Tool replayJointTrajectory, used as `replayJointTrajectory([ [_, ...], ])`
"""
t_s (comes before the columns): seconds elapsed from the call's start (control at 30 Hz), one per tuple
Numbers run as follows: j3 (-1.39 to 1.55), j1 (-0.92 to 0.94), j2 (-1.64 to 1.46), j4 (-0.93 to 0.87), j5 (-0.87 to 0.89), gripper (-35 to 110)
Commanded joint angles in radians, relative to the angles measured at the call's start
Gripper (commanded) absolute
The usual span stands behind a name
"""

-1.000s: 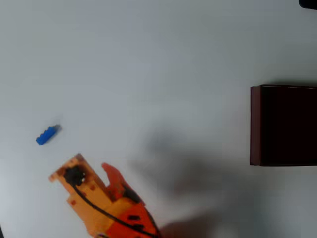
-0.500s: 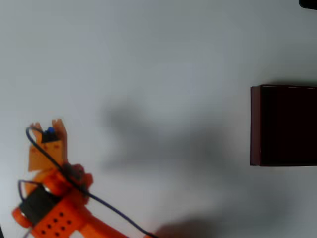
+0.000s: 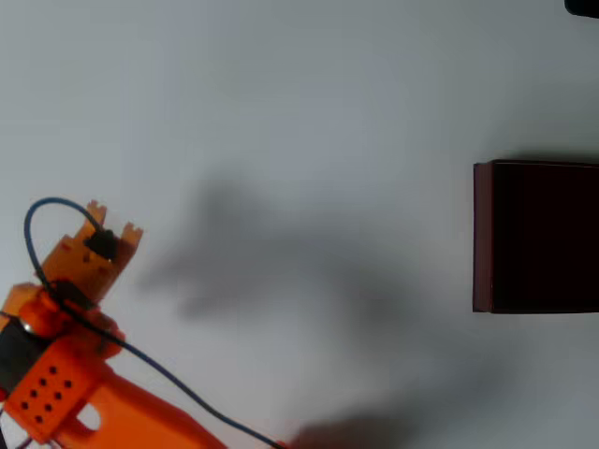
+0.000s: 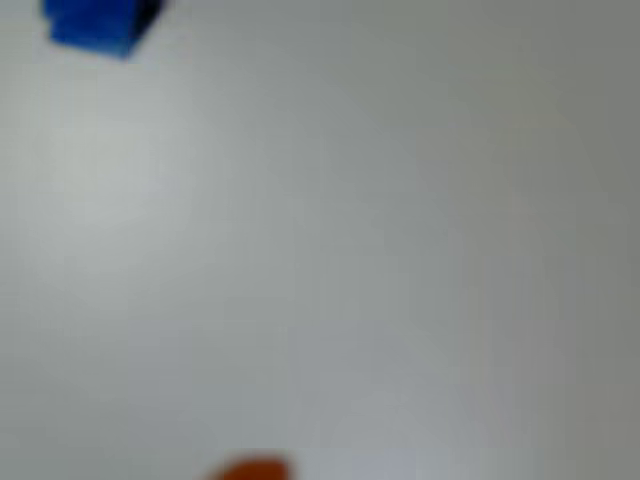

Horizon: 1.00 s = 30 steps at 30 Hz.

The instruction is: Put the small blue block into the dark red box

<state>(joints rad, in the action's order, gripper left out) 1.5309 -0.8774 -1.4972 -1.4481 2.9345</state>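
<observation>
The orange arm is seen at the lower left corner of the overhead view, with the gripper [image 3: 110, 217] pointing up and slightly right, close to the left edge of the picture. Two orange tips are seen apart at the front of the gripper, with a black part between them; whether the fingers are open or closed on anything cannot be told. A dark cable is looped over the wrist and trails toward the bottom edge.

The small blue block [image 4: 95, 24] is seen in the wrist view, blurred, at the top left corner, lying on the pale counter [image 4: 380, 250]. An orange smudge, too blurred to identify, is seen at the bottom edge of that view.

The dark red box [image 3: 535, 236] is placed at the right edge of the overhead view, cut off by the frame, well apart from the gripper. Its left wall is turned toward the arm and its interior is nearly black.

Between gripper and box a wide stretch of bare counter [image 3: 309, 112] is crossed only by soft grey shadows.
</observation>
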Motion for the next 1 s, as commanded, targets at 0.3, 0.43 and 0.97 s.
replayJointTrajectory([
  [0.3,-0.43,0.034,0.29,-0.074,0.138,25],
  [0.43,-0.471,0.043,0.339,-0.083,0.146,25],
  [0.97,-0.359,0.061,0.377,0.054,0.166,25],
])
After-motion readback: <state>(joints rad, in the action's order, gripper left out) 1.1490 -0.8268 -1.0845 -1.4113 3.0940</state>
